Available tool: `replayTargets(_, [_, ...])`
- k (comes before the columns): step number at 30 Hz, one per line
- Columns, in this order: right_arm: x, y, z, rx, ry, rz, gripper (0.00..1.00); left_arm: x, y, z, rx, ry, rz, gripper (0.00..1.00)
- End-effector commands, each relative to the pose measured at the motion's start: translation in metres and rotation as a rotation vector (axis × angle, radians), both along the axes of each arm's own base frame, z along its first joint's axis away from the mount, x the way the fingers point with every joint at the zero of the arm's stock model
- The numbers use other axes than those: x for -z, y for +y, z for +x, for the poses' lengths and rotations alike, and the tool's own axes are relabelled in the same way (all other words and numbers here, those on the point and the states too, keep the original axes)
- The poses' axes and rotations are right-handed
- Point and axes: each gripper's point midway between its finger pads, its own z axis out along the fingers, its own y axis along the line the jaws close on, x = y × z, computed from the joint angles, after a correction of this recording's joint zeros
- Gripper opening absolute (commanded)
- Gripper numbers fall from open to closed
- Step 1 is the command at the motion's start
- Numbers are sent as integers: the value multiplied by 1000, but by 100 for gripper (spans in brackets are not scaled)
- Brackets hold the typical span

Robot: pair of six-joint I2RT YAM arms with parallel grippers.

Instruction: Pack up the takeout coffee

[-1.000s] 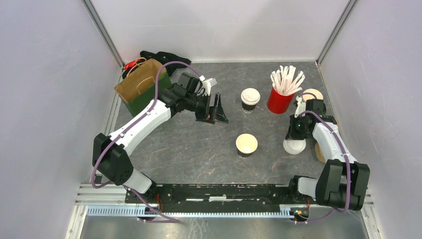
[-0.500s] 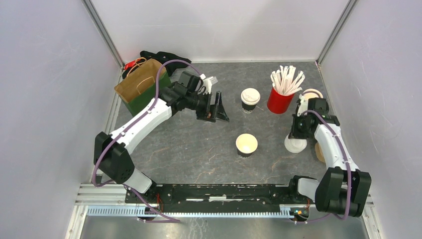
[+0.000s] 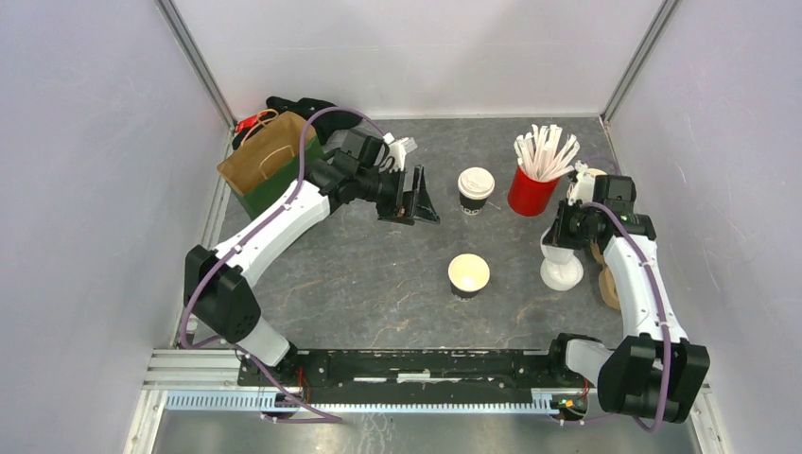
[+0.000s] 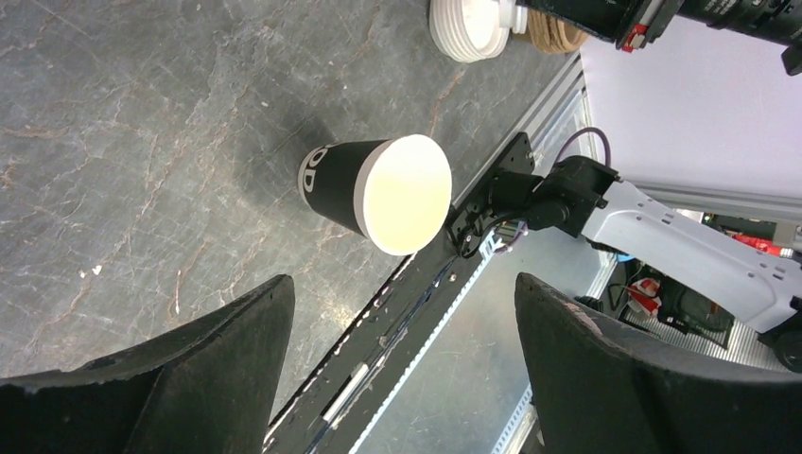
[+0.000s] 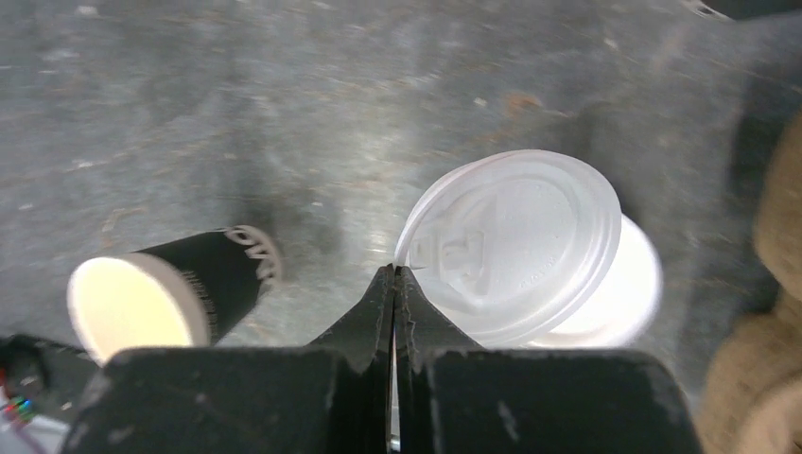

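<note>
One takeout coffee, a dark cup with a white lid, stands upright at the back centre. A lidless dark cup with a cream inside stands nearer the middle. My right gripper is shut on the rim of a white lid, held tilted just above a stack of white lids. My left gripper hangs open and empty left of the lidded cup, above the table.
A brown paper bag stands at the back left, with a black item behind it. A red cup of white stirrers is right of the lidded cup. Brown cardboard pieces lie beside the right arm.
My right gripper has shut on the top lid's rim and lifted it off the stack. The left gripper has drifted slightly toward the back, still open.
</note>
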Motion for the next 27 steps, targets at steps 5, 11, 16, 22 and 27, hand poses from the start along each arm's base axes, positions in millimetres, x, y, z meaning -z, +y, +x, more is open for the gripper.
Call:
replayTargets(5, [-112, 98, 24, -303, -327, 416, 0, -68, -24, 17, -23, -62, -174, 92])
replayTargets(11, [-208, 154, 17, -472, -535, 699, 0, -166, -31, 14, -43, -264, -464, 93])
replayTargets(16, [-282, 179, 3, -535, -621, 995, 0, -215, -17, 15, -131, -425, -583, 94])
replayTargets(22, [-346, 188, -10, -624, -699, 1193, 0, -223, -10, 25, -237, -408, -610, 97])
replayTargets(27, [-356, 197, -13, -671, -669, 1251, 0, -231, -26, 24, -165, -340, -675, 99])
